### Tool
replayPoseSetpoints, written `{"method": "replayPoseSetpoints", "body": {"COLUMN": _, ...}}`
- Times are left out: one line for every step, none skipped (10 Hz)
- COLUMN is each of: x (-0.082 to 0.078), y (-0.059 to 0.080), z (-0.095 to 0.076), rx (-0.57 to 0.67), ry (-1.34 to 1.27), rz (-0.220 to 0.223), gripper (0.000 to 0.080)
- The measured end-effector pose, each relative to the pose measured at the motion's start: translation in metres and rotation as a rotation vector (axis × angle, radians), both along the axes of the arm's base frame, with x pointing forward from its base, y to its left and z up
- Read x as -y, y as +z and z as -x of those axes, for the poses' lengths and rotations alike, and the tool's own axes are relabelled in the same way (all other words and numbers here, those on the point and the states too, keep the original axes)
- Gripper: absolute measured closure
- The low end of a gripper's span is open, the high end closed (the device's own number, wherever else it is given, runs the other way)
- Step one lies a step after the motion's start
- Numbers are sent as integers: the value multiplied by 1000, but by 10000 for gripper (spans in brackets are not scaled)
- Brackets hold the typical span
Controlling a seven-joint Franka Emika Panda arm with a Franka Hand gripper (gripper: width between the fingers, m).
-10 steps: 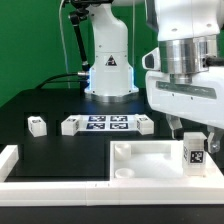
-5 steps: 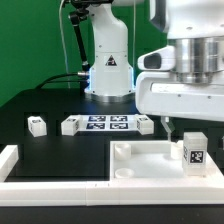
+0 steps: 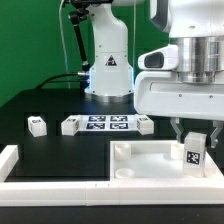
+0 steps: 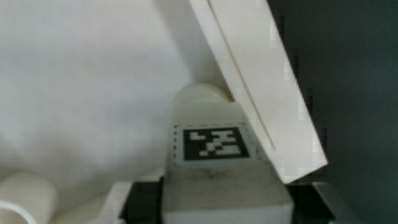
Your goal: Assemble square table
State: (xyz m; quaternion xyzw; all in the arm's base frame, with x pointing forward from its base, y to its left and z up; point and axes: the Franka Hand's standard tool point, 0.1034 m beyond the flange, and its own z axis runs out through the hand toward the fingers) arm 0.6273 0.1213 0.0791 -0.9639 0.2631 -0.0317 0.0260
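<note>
Marker board (image 3: 100,124), black table (image 3: 60,152), border rail (image 3: 9,162)

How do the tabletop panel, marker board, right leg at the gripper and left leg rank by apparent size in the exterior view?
1. Tabletop panel
2. Marker board
3. Right leg at the gripper
4. Left leg
Legs' order unsure: the right one is nearer the camera.

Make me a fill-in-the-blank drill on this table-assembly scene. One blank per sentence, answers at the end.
1. The gripper hangs over a tagged leg that stands ____ on the square panel.
2. The marker board lies flat on the ____ tabletop.
3. A second leg sits alone toward the exterior view's ____.

Missing words: upright; black; left.
</note>
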Motion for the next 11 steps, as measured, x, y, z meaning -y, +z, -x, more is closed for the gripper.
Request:
{"method": "replayPoseSetpoints", "body": {"x": 0, "y": 0, "z": 0, "rx": -2, "ry": -43, "rz": -4, "gripper": 508}}
{"method": "replayPoseSetpoints", "body": {"x": 0, "y": 0, "z": 0, "rx": -5, "ry": -130, "rz": -12, "gripper": 508}}
{"method": "replayPoseSetpoints", "body": {"x": 1, "y": -1, "z": 0, "rx": -10, "ry": -226, "rz": -25, "gripper": 508}}
{"method": "replayPoseSetpoints", "body": {"x": 5, "y": 0, "z": 0, "rx": -26, "ry": -424, "rz": -72, "gripper": 508}}
{"method": "replayPoseSetpoints", "body": {"x": 5, "y": -1, "z": 0, "rx": -47, "ry": -601, "rz": -107, "gripper": 508}}
{"method": "replayPoseSetpoints", "body": {"x": 5, "y": -1, "z": 0, "rx": -66, "ry": -789, "rz": -143, "gripper": 508}}
{"method": "replayPoseSetpoints", "body": {"x": 5, "y": -1, "z": 0, "rx": -84, "ry": -933, "rz": -175, "gripper": 508}}
{"method": "replayPoseSetpoints", "body": {"x": 5, "y": -1, "z": 0, "rx": -87, "ry": -981, "rz": -184, "gripper": 508}}
{"method": "replayPoseSetpoints", "body": {"x": 3, "y": -1, "z": 0, "rx": -86, "ry": -990, "rz": -183, "gripper": 508}}
{"method": "replayPoseSetpoints", "body": {"x": 4, "y": -1, "z": 0, "rx": -85, "ry": -975, "rz": -182, "gripper": 508}}
{"method": "replayPoseSetpoints", "body": {"x": 4, "y": -3, "z": 1, "rx": -72, "ry": -862, "rz": -161, "gripper": 405}}
